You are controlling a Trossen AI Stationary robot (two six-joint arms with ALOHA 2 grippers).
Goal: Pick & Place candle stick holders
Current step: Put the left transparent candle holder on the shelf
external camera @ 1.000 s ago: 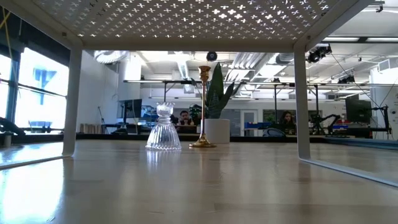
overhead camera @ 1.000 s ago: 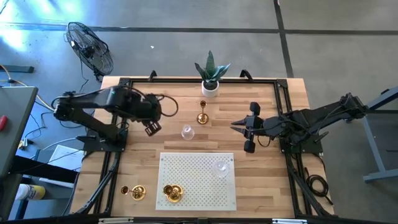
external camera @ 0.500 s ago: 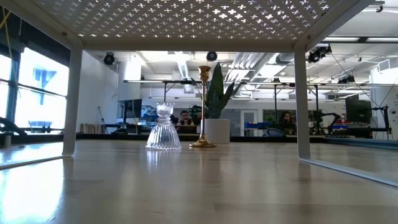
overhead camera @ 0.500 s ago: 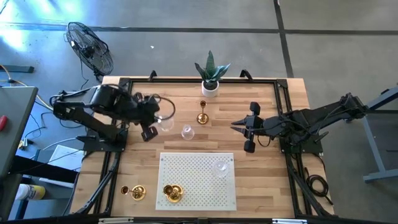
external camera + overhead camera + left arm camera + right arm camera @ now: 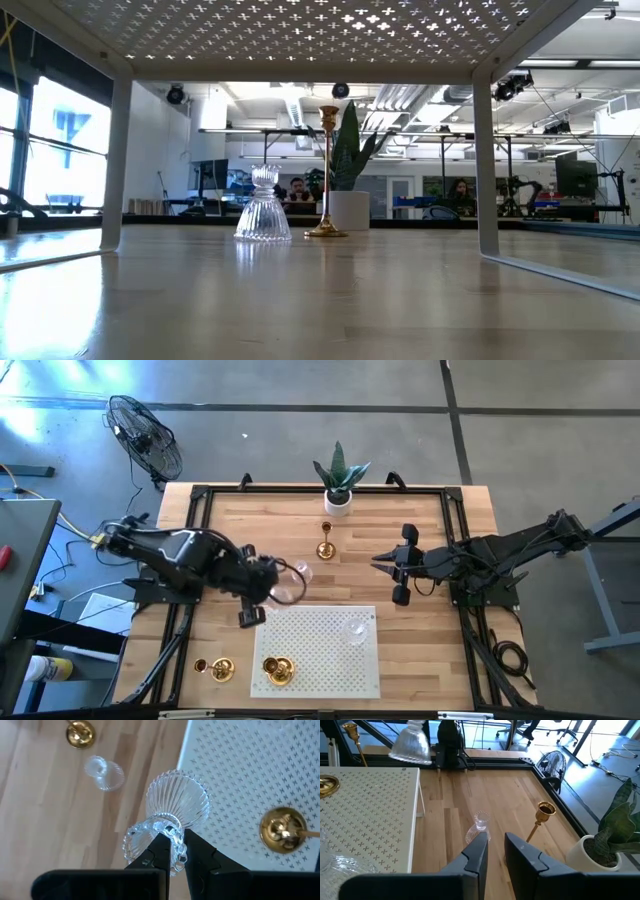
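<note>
My left gripper point(image 5: 270, 585) is shut on a clear glass candle stick holder point(image 5: 175, 810), held in the air just off the far left corner of the white perforated mat point(image 5: 318, 655). The holder also shows in the right wrist view point(image 5: 411, 744). A second glass holder point(image 5: 301, 572) and a tall gold holder point(image 5: 326, 546) stand on their bases on the wood. A third glass holder point(image 5: 355, 628) and a gold one point(image 5: 278, 670) sit on the mat. Another gold one point(image 5: 218, 670) stands on the wood beside it. My right gripper point(image 5: 380, 565) waits at mid-right, open by a narrow gap and empty. My left gripper pinches the wall of the glass holder's top cup between its two fingers. The fingers slant down from the table's left side. The holder hangs clear of the table, tilted, with its flared ribbed base point(image 5: 178, 800) lowest and pointing away from the gripper.
A white pot with a green plant point(image 5: 338, 488) stands at the far edge. The mat stands on legs point(image 5: 115, 165) above the wood. A black frame point(image 5: 455, 550) runs round the table. Bare wood lies between the mat and my right gripper.
My left gripper has carried the glass holder from the far left part of the table toward the near edge and the right. It now hangs at the mat's far left corner, and it has stayed shut on the holder.
</note>
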